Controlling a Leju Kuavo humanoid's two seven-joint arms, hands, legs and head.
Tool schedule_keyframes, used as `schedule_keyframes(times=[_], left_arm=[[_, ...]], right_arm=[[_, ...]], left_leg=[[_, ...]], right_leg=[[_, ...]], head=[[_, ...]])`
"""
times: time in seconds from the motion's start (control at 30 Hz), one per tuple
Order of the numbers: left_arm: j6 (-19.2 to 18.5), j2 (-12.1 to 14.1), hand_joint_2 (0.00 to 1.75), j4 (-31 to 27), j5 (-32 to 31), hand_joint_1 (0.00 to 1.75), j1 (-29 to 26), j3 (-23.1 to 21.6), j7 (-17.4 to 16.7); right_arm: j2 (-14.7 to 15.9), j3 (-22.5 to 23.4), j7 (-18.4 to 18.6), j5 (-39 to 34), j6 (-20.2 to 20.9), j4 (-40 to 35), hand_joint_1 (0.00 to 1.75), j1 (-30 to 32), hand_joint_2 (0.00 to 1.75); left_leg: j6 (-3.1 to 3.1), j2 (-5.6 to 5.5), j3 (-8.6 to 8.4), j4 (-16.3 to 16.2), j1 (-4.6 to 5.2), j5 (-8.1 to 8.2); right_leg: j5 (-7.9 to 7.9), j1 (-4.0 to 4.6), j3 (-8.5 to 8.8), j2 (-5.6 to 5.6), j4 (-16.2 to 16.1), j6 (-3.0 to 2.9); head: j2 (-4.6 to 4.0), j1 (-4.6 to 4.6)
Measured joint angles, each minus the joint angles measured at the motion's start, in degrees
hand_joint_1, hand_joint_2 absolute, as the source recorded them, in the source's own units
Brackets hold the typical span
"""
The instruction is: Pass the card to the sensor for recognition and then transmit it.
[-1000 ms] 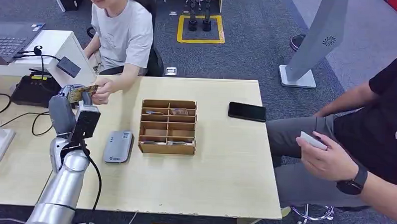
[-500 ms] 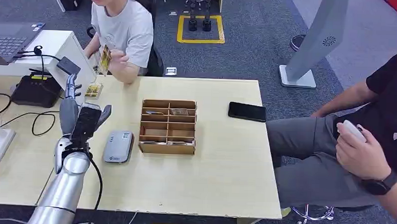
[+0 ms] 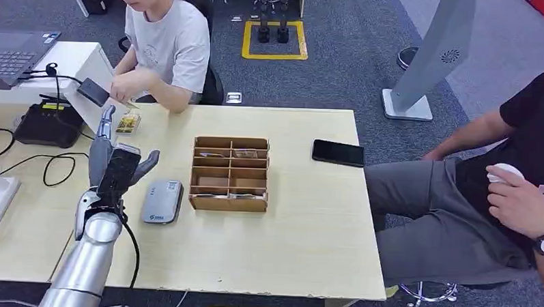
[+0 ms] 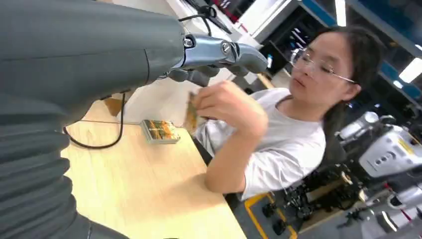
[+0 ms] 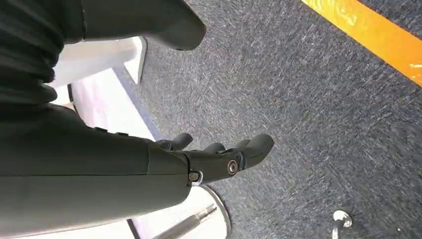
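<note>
On the wooden table (image 3: 301,229), the robot's left hand (image 3: 115,163) is open and holds nothing. A person's hand (image 3: 125,88) has the card (image 4: 191,110). The right hand (image 5: 219,157) hangs empty, fingers loosely apart.

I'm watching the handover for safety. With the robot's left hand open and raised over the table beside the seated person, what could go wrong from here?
1. The left hand is up with fingers spread close to the person's hand holding the card; a sudden reach could bump it.
2. The stack of cards lies just beyond the fingertips and could get knocked.
3. Drawing the arm back low might clip the grey sensor.
</note>
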State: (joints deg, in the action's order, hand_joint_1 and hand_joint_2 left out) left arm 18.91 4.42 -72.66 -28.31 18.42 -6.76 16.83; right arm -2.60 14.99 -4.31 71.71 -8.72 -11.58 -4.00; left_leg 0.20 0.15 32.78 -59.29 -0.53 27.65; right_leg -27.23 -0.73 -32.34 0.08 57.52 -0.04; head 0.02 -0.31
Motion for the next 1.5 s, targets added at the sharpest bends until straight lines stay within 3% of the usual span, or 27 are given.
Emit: schedule_keyframes(times=[0.07,0.13,0.23,0.3,0.33,0.43,0.47,0.57,0.67,0.83,0.93,1.07,1.23,1.5], left_arm=[[-1.36,0.07,1.75,-3.15,-1.0,0.0,-2.57,-1.42,1.23],[-6.5,0.64,1.75,-7.7,1.19,0.0,-5.85,-3.48,3.19],[-9.9,1.58,1.75,-13.01,0.33,0.0,-10.07,-6.58,6.19],[-8.94,2.56,1.75,-17.05,-3.74,0.0,-13.21,-9.64,8.07],[-6.64,3.39,1.75,-19.65,-9.1,0.0,-15.02,-12.0,8.06],[-1.46,5.04,1.75,-21.89,-22.41,0.0,-16.64,-15.89,4.52],[0.13,6.27,1.75,-22.16,-28.63,0.0,-16.65,-18.41,1.78],[0.57,7.61,1.75,-22.14,-34.6,0.0,-16.56,-21.84,-1.45],[1.53,8.66,1.75,-21.68,-34.36,0.0,-16.26,-26.13,-2.08],[1.9,9.01,1.75,-21.28,-34.37,0.0,-16.13,-28.5,-2.56],[3.35,9.05,1.75,-20.17,-37.81,0.0,-15.77,-29.79,-5.56],[3.63,7.91,1.75,-16.4,-39.45,0.0,-15.05,-30.9,-7.89],[4.07,6.03,1.75,-10.69,-36.98,0.0,-14.13,-31.1,-8.22],[4.26,3.98,1.75,-6.51,-36.17,0.0,-12.84,-30.38,-11.7]], right_arm=[[0.09,0.09,-0.5,-0.55,-0.59,0.04,0.0,0.48,1.75],[0.24,0.33,-1.01,-1.03,-0.87,0.09,0.0,0.78,1.75],[0.55,0.35,-1.01,-1.0,-0.87,0.28,0.0,1.42,1.75],[0.94,0.48,-1.07,-1.22,-1.03,0.35,0.0,1.88,1.75],[1.16,0.79,-1.11,-1.46,-1.14,0.42,0.0,2.17,1.75],[1.53,1.05,-0.94,-1.14,-0.98,0.44,0.0,2.35,1.75],[1.55,1.11,-0.9,-0.96,-0.7,0.44,0.0,2.21,1.75],[1.55,1.14,-0.87,-0.65,-0.11,0.44,0.0,1.86,1.75],[1.55,1.18,-0.41,-0.35,-0.13,0.44,0.0,1.54,1.75],[1.55,1.25,-0.48,-0.35,-0.15,0.44,0.0,1.39,1.75],[1.66,1.25,0.18,-0.13,0.2,0.44,0.0,1.37,1.75],[1.7,1.27,0.24,0.02,0.79,0.42,0.0,1.15,1.75],[1.7,1.29,-0.06,-0.17,0.66,0.39,0.0,0.63,1.75],[1.7,1.29,0.07,-0.09,0.77,0.42,0.0,0.54,1.75]], left_leg=[[0.0,-0.01,0.06,0.0,0.0,0.01],[0.03,0.07,0.05,0.01,0.01,0.08],[0.06,0.05,0.08,0.01,0.02,0.1],[0.06,0.05,0.08,0.01,0.02,0.11],[0.09,0.05,0.08,0.01,0.02,0.13],[0.09,0.05,0.1,0.01,0.02,0.13],[0.1,0.05,0.1,0.01,0.02,0.11],[0.09,0.05,0.08,0.01,0.02,0.1],[0.08,0.03,0.08,0.01,0.01,0.03],[0.07,0.03,0.08,0.01,0.01,0.02],[0.07,0.03,0.09,0.01,0.02,0.03],[0.07,0.03,0.09,0.01,0.02,0.03],[0.09,0.03,0.09,0.01,0.02,0.02],[0.07,0.02,0.09,0.0,0.02,0.0]], right_leg=[[-0.01,0.0,-0.03,-0.01,-0.01,0.0],[-0.02,-0.01,-0.06,0.05,-0.01,0.0],[-0.05,-0.01,-0.07,0.03,-0.03,0.02],[-0.05,-0.01,-0.07,0.04,-0.03,0.02],[-0.05,-0.01,-0.09,0.04,-0.03,0.02],[-0.06,-0.01,-0.1,0.0,-0.03,0.02],[-0.05,-0.01,-0.09,-0.01,-0.03,0.02],[-0.03,-0.01,-0.09,0.0,-0.03,0.01],[0.01,0.0,-0.08,-0.01,-0.02,0.01],[0.01,-0.01,-0.08,0.0,-0.02,0.02],[0.01,-0.01,-0.08,0.0,-0.03,0.01],[0.01,-0.01,-0.09,0.0,-0.03,0.02],[0.02,-0.01,-0.08,0.0,-0.03,0.02],[0.02,-0.01,-0.09,0.0,-0.03,0.03]], head=[[-0.02,0.04],[-0.02,0.02],[-0.02,0.04],[-0.02,0.02],[-0.02,0.0],[-0.02,0.02],[0.0,0.02],[-0.02,0.02],[-0.02,0.02],[0.0,0.02],[-0.02,0.02],[-0.02,0.02],[0.0,0.02],[-0.02,0.0]])
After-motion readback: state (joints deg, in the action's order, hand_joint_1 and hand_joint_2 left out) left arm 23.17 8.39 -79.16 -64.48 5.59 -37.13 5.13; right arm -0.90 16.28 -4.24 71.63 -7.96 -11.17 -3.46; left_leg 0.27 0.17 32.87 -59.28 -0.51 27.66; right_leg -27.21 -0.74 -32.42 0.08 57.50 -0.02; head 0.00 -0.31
